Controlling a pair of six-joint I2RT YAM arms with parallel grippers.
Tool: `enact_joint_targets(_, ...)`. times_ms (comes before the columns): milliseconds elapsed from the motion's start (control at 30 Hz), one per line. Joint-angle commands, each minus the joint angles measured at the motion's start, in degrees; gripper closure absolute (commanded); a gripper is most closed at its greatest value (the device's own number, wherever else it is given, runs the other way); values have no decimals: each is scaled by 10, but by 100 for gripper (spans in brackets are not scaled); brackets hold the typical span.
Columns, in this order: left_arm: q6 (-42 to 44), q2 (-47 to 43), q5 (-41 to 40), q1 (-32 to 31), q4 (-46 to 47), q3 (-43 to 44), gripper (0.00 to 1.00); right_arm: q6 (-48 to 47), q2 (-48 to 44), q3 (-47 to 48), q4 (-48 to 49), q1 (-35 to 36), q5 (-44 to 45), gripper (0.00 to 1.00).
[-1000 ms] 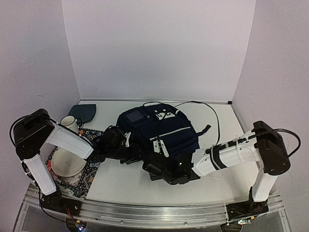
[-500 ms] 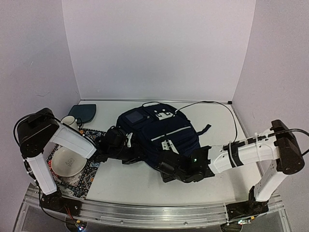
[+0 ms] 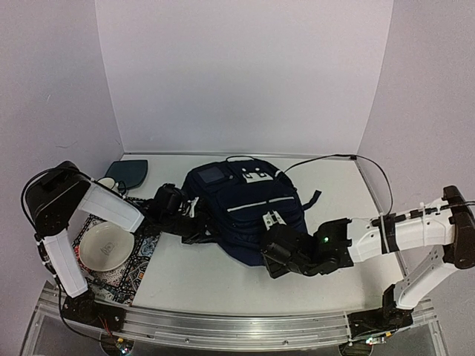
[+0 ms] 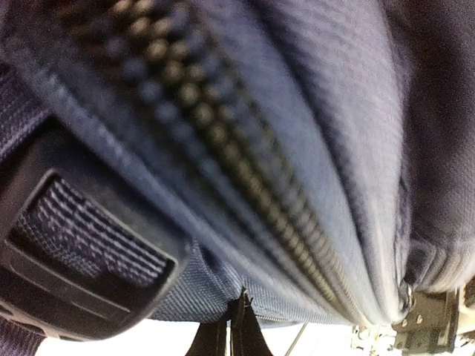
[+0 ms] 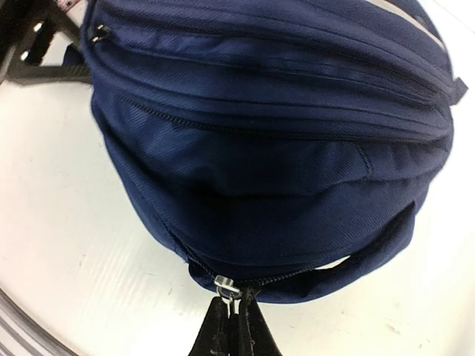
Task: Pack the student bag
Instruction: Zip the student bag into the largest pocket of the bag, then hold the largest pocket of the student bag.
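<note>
You are looking at the large navy-blue woven-fabric backpack with thin white stripes [image 3: 245, 204], which is lying front-up mid-way across the white table [image 3: 338, 185]. Its long axis is running far to near, handle end pointing nearward. Your right gripper [image 5: 234, 315] is pinching its small silver zipper pull [image 5: 225, 284]. Your left gripper [image 4: 231, 330] is clamping ribbed fabric beneath the chunky zipper teeth [image 4: 223, 141].
</note>
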Motion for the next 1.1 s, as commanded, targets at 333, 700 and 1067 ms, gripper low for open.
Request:
enact_joint_targets(333, 80, -50, -135, 93, -150, 77, 67, -90, 203, 192, 93, 11, -104, 100)
enact_joint_targets(700, -12, -190, -122, 42, -135, -48, 34, -97, 276, 276, 115, 8, -80, 100)
enact_joint_targets(1067, -49, -183, -149, -34, -117, -63, 37, -87, 270, 264, 144, 8, -93, 100)
